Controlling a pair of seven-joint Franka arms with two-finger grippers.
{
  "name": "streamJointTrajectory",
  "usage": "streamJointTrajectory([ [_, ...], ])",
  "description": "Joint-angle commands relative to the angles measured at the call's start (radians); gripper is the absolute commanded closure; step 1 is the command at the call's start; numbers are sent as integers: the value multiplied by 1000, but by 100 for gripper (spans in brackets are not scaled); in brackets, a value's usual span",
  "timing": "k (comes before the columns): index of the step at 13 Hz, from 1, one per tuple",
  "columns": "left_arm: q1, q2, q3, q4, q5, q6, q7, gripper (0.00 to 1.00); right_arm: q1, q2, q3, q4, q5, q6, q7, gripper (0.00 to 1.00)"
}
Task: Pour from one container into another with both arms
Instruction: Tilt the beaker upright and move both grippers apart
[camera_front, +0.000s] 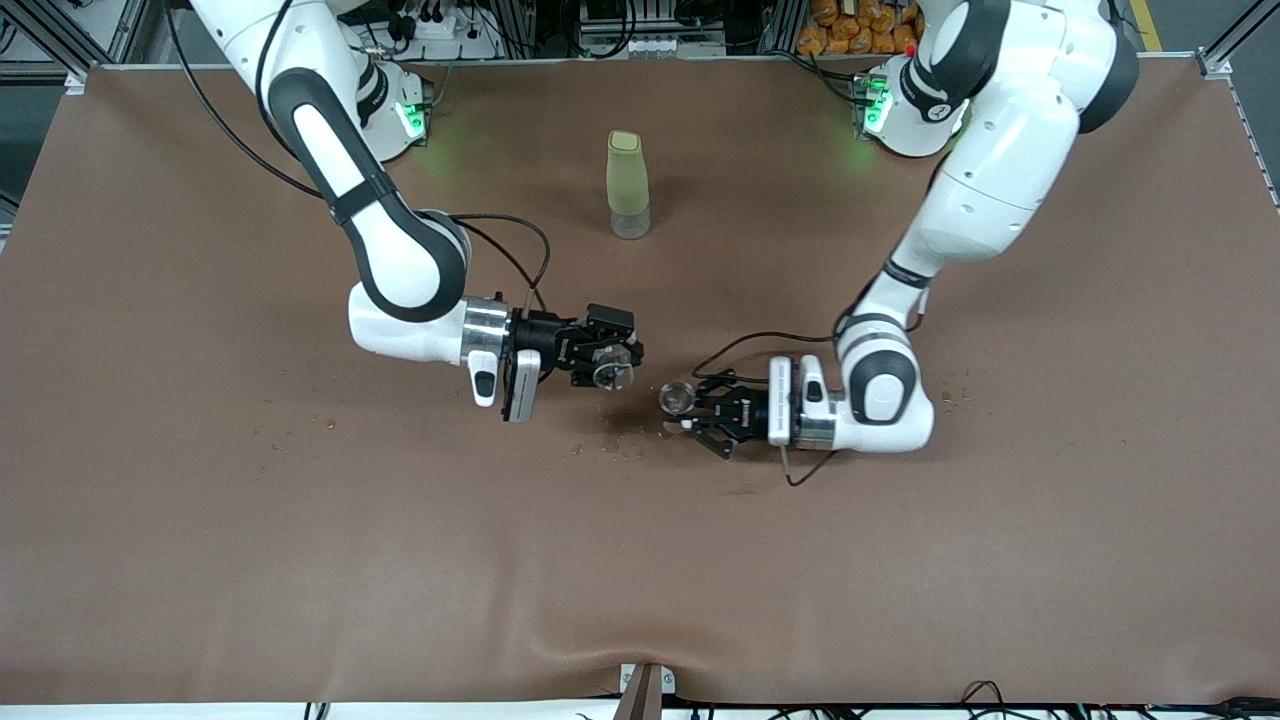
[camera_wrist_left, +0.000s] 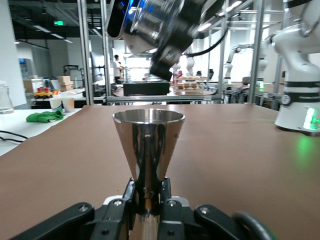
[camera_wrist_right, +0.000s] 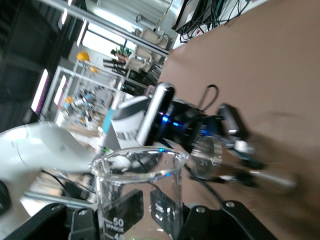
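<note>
My right gripper (camera_front: 612, 358) is shut on the tiny clear glass cup (camera_front: 612, 372) and holds it tilted, well above the middle of the table. In the right wrist view the cup (camera_wrist_right: 137, 192) shows printed marks between the fingers of the right gripper (camera_wrist_right: 150, 212). My left gripper (camera_front: 690, 408) is shut on the waist of the silver metal jigger (camera_front: 677, 397), well above the cloth. The jigger (camera_wrist_left: 148, 142) stands upright in the left gripper (camera_wrist_left: 148, 202), mouth up. A small gap separates cup and jigger, the cup toward the right arm's end. The jigger (camera_wrist_right: 206, 157) also appears past the cup.
A tall pale-green bottle (camera_front: 628, 185) stands farther from the front camera, between the two arm bases. Small drops of water lie on the brown cloth (camera_front: 300, 560) below the two grippers. The right arm's wrist (camera_wrist_left: 165, 35) hangs over the jigger.
</note>
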Motion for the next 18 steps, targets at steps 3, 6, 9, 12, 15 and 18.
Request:
streamJointTrajectory([
  [3, 155, -21, -2, -22, 196, -184, -15, 100, -142, 39, 16, 18, -177, -22, -255, 100],
  [6, 289, -18, -2, -24, 359, -322, -21, 100, -241, 80, 14, 18, -204, -129, -467, 100],
  [9, 394, -7, -2, -22, 488, -391, -21, 100, -407, 148, 14, 22, -340, -261, -665, 100],
  [12, 487, 4, -2, -24, 580, -451, -9, 100, -556, 214, 14, 55, -476, -381, -799, 100],
  [15, 566, 23, -2, -22, 620, -459, -1, 100, -671, 329, 14, 179, -607, -482, -920, 100],
  [18, 614, 53, 0, -22, 625, -461, 8, 100, -761, 407, 11, 244, -665, -536, -1021, 100],
])
